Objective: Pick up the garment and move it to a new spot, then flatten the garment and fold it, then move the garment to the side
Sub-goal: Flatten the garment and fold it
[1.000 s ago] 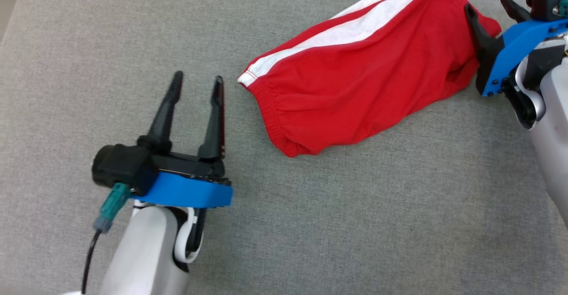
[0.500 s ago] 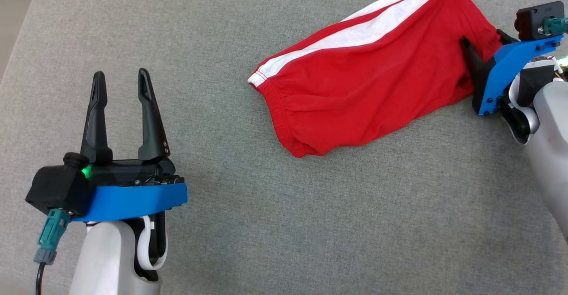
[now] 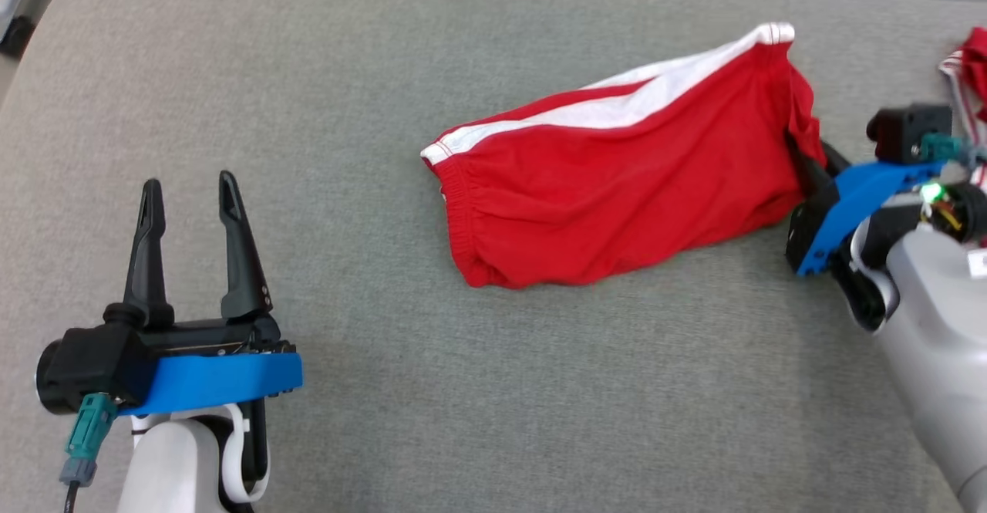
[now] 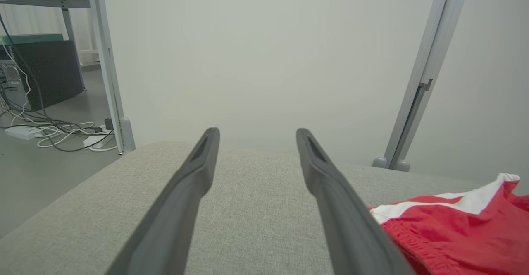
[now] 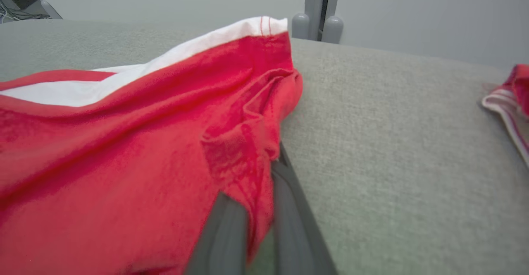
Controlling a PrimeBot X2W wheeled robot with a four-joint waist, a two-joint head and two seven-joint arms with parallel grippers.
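Right gripper [image 3: 816, 162] pinches the right end of the red white-striped fabric shorts [image 3: 617, 181], which stretch leftward toward the spread left gripper [image 3: 187, 183].

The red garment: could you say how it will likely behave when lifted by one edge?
Probably floppy: the red garment lies creased, so it should drape from the right gripper pinching its edge. Likely light, being thin cloth.
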